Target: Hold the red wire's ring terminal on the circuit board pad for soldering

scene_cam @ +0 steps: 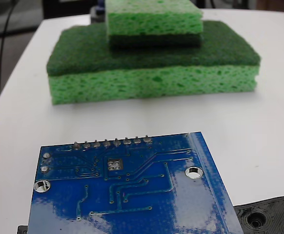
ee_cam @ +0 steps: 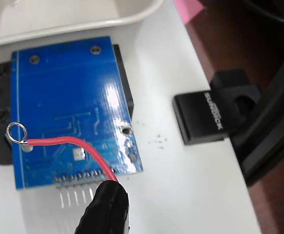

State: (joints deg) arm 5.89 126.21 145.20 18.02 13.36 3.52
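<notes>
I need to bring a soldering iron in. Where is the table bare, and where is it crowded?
Fixed view: bare white table between the green sponges and the circuit board. Wrist view: bare strip between the board and the black clamp. Crowded over the board's left edge, where the red wire ends.

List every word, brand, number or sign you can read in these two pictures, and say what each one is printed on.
"SUNLUCK" or close to it, small white letters on the black block right of the board, wrist view; some letters are unclear.
The board shows traces and pins only, no readable print in either view.
The sponges carry no text.
</notes>
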